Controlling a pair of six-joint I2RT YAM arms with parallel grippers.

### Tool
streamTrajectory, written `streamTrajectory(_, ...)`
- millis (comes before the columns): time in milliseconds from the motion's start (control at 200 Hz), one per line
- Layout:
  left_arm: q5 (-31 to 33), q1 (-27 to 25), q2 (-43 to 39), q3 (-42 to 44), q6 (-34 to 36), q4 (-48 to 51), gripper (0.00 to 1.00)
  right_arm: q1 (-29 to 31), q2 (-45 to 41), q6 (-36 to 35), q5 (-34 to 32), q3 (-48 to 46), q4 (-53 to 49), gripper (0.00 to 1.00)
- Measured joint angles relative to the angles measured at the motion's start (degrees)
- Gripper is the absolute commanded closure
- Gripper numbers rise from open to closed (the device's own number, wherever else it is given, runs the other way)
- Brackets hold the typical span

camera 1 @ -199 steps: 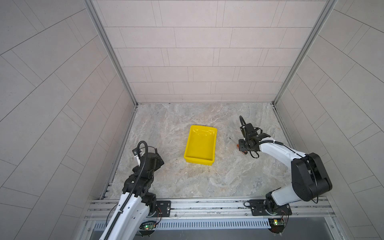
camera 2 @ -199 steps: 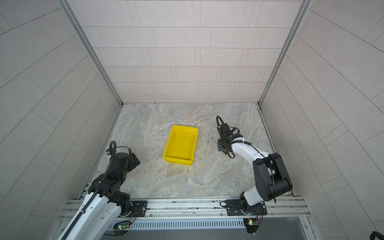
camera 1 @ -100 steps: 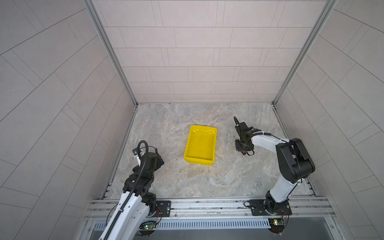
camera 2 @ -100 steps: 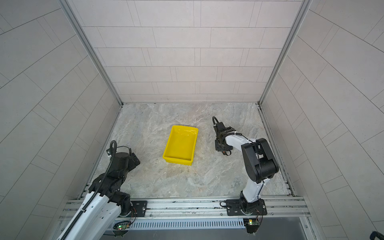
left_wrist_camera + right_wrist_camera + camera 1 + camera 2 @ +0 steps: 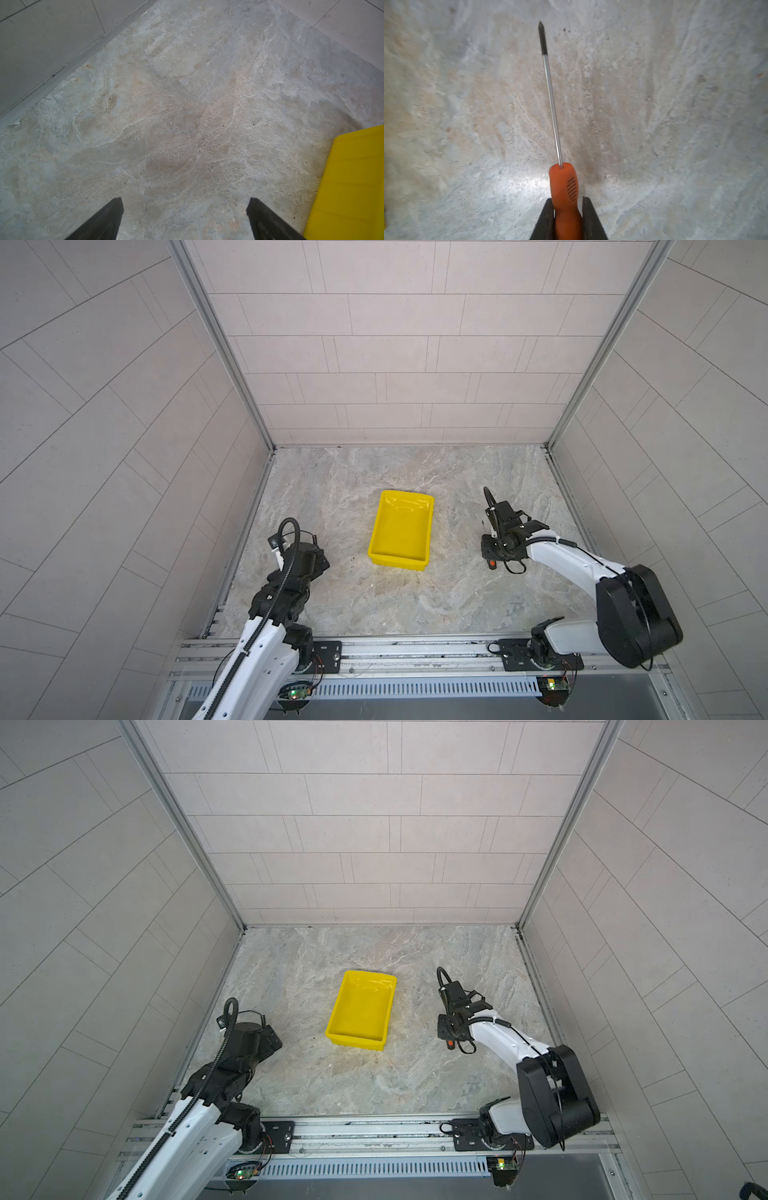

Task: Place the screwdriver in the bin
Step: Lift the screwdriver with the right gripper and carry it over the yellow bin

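The right arm has shifted since half a second ago. Its black elbow housing, then drawn in close behind the wrist, now sits farther right and nearer the front rail. The left arm and the bin stand where they stood, the bin near the middle of the marble table. The right gripper remains to the right of the bin, well apart from it. Its jaws, wider a second ago, are now clamped on the orange handle of the screwdriver, which is outside the bin.

In both top views the gripper body hides nearly all of the tool, and a small orange end shows below it. Whether the screwdriver touches the marble or hangs just above it cannot be told. The rear of the handle is cut off at the edge of the right wrist view. The left arm's own wrist covers its fingers in the top views.

Only the right wrist view clearly shows the thin shaft and dark tip, pointing away from the fingers over bare, slightly blurred marble. Only the left wrist view shows the left gripper. Its fingers are spread wide with only marble between them, and a corner of the bin's yellow wall lies at the frame edge.
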State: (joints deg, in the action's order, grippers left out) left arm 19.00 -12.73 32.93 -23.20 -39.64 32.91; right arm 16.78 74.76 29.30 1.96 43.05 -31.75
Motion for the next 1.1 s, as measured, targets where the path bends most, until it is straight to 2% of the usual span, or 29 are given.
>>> streamTrajectory(260,-0.8,0.0,-0.8,0.0,0.0,0.0,0.0,0.2,-13.2,3.6,3.1,-0.7,-0.4,1.0)
streamTrajectory(380,-0.9,0.0,-0.8,0.0,0.0,0.0,0.0,1.4,-15.3,6.4,4.4,-0.4,0.5,1.0)
streamTrajectory(485,-1.0,0.0,-0.9,0.0,0.0,0.0,0.0,5.1,-14.6,9.8,4.9,0.4,2.5,1.0)
streamTrajectory(580,-1.0,0.0,-1.1,0.0,0.0,0.0,0.0,10.5,-11.3,12.5,4.4,2.4,5.0,1.0)
streamTrajectory(841,-1.0,0.0,-1.8,0.0,0.0,0.1,0.0,22.7,6.1,18.8,4.2,15.3,13.7,1.0)
streamTrajectory(966,-1.0,0.0,-1.9,0.0,0.0,0.1,0.0,25.9,14.0,22.4,5.3,19.7,19.5,1.0)
streamTrajectory(1101,-1.0,0.0,-2.0,0.0,0.0,0.1,0.0,26.4,21.4,27.0,7.8,21.8,25.2,1.0)
